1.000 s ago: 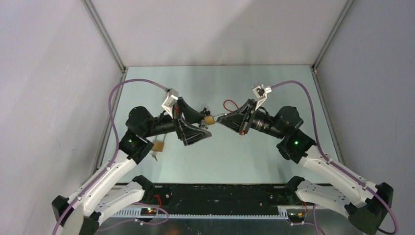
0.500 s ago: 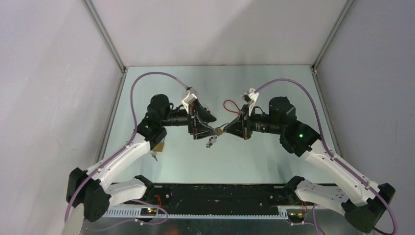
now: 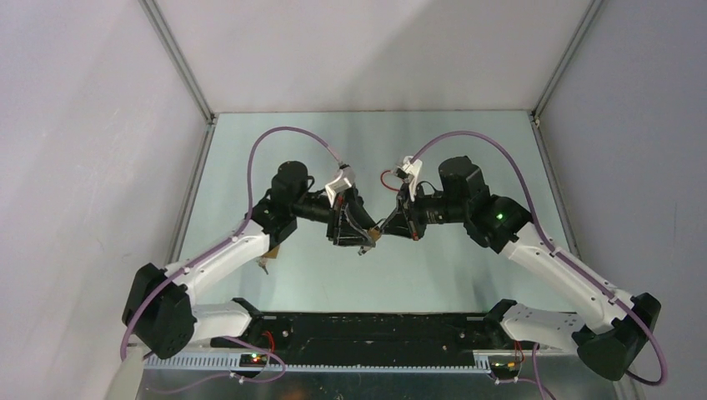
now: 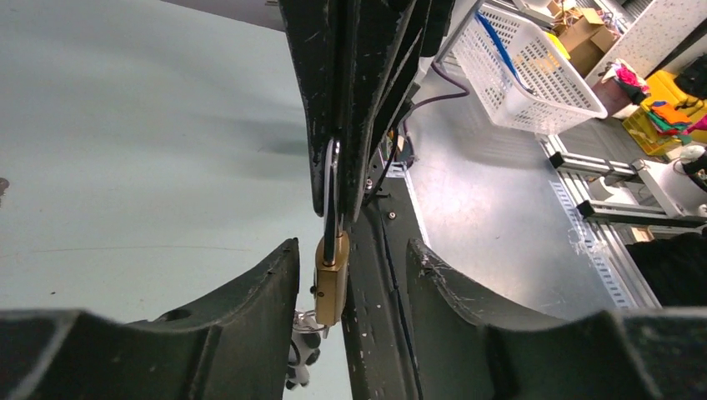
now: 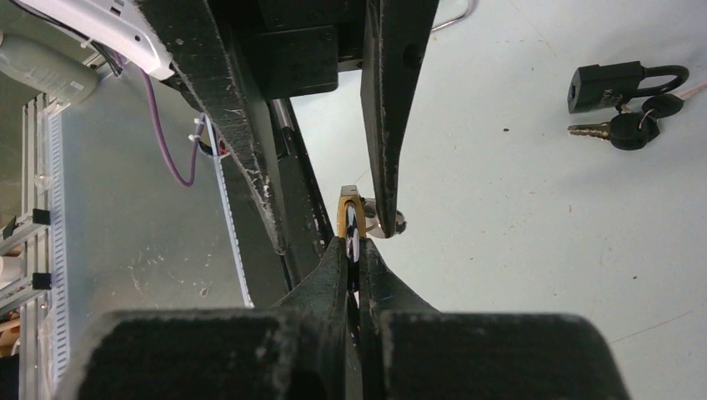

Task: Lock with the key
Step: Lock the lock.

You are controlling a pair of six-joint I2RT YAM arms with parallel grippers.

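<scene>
A small brass padlock [image 4: 332, 279] hangs in the air over the middle of the table [image 3: 467, 150]. My right gripper [image 5: 353, 243] is shut on its steel shackle, and the brass body [image 5: 348, 212] shows just past the fingertips. A key ring with keys [image 4: 302, 354] dangles from the lock's bottom. My left gripper [image 4: 352, 246] is open, one finger on each side of the lock body with a gap on both sides. In the top view both grippers meet at the padlock [image 3: 376, 234].
A black padlock [image 5: 617, 83] with a black-headed key [image 5: 621, 129] lies on the table beyond the grippers. Another brass padlock [image 3: 268, 250] lies under the left arm's wrist. A white basket [image 4: 525, 67] stands off the table.
Both arms have swung in and toward the near edge, carrying the padlock lower in the top view. My left gripper has come around the lock body and its jaws have narrowed.
</scene>
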